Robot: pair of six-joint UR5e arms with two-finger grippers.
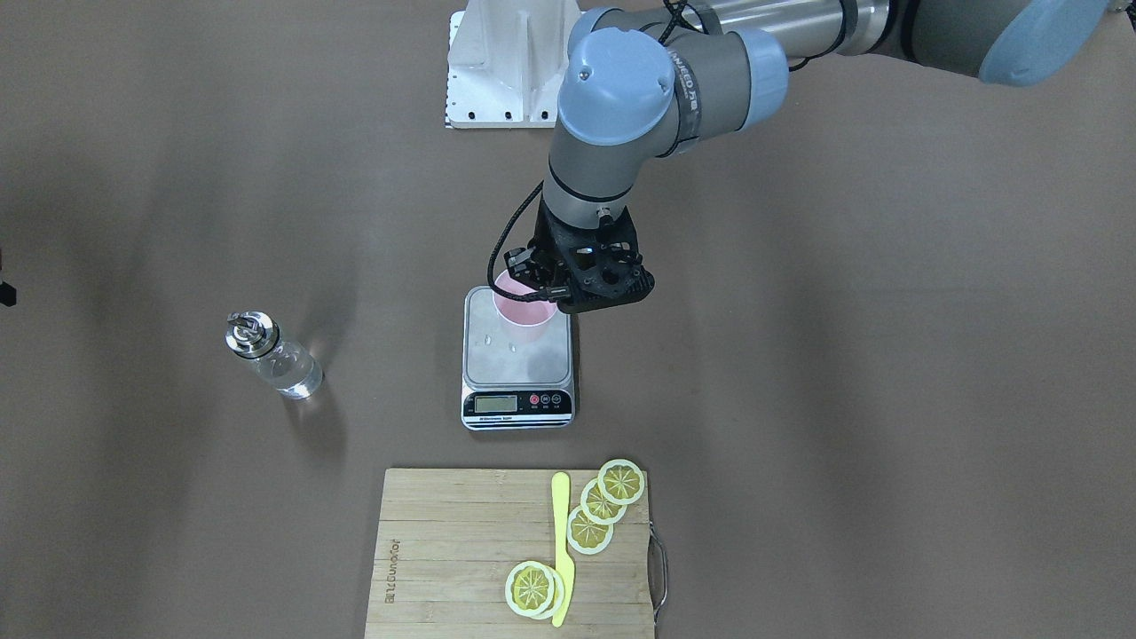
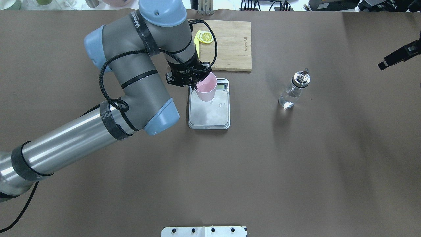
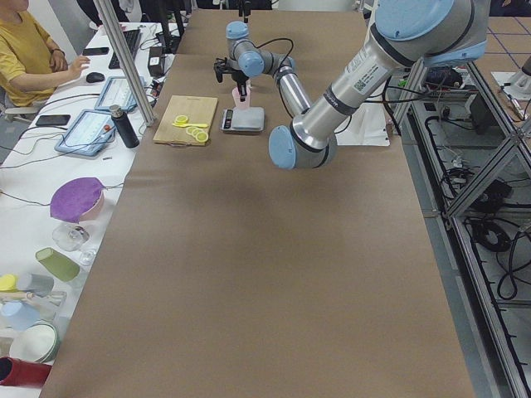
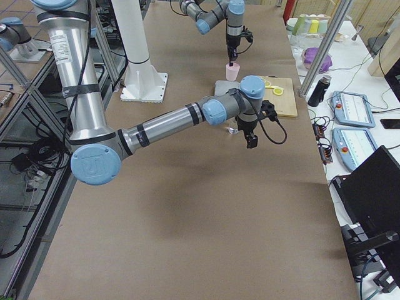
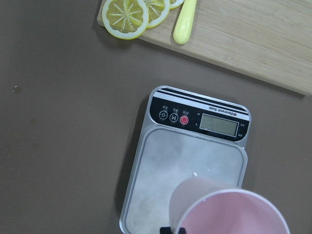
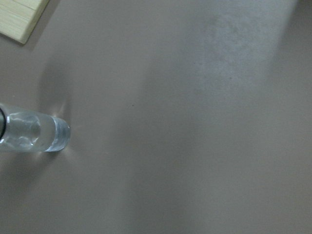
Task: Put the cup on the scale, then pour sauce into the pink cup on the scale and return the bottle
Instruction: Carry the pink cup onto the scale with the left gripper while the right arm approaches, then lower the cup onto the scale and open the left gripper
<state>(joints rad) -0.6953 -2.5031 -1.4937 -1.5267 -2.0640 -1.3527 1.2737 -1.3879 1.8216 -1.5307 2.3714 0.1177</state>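
Note:
My left gripper [image 2: 194, 85] is shut on the rim of the pale pink cup [image 2: 206, 88] and holds it upright over the far part of the scale's [image 2: 210, 115] steel platform. The cup's base is clear of the platform. The cup [image 5: 229, 214] fills the bottom of the left wrist view, above the scale [image 5: 161, 170]. The clear glass bottle [image 2: 292, 92] with its metal spout stands alone on the table to the scale's right, with clear sauce inside. My right gripper [image 2: 383, 64] hovers far right of the bottle; its jaws are not clear.
A bamboo cutting board [image 2: 232, 46] with lemon slices [image 1: 603, 510] and a yellow knife [image 1: 561, 550] lies just beyond the scale. The robot's white base plate [image 1: 497, 71] is on the near side. The bottle's base [image 6: 34, 132] shows at the right wrist view's left edge.

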